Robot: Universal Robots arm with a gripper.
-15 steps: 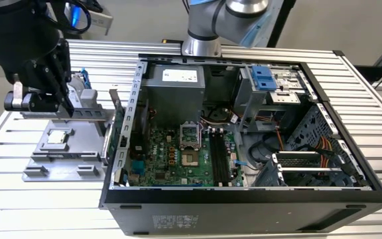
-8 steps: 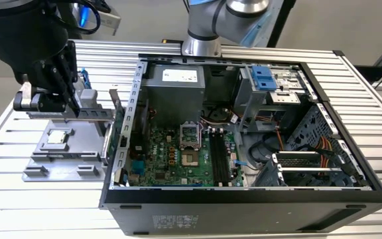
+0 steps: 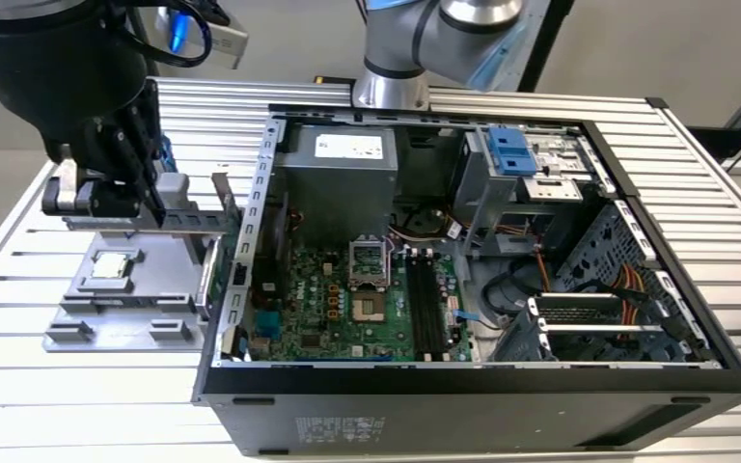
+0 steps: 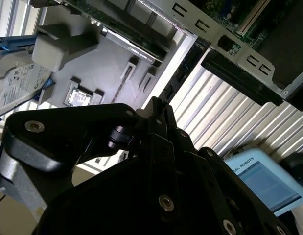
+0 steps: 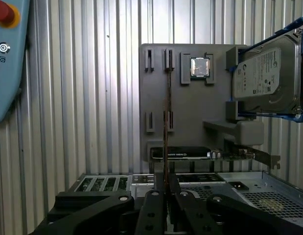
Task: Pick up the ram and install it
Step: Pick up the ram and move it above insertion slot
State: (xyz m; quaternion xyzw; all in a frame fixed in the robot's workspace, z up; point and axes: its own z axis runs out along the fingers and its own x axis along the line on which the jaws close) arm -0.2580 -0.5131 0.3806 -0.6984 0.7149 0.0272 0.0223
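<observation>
You have the gripper (image 5: 167, 190) over the gray parts tray (image 5: 190, 132). Its jaws are drawn narrow and pinched onto the ram (image 5: 167, 122), which you see edge-on in the first wrist view as a thin stick. The ram stands on edge, in line with the tray's paired slots; it is held well clear of them. On the same tray, the processor chip (image 5: 200, 67) sits in its square pocket just beside the ram's far end. The hard drive (image 5: 268, 73), in its blue bracket, stands upright at the tray's edge beyond the chip. In the exterior view the open computer case (image 3: 474, 395) lies just beside the tray, toward the exterior view's right, with its motherboard (image 3: 332, 299) exposed.
</observation>
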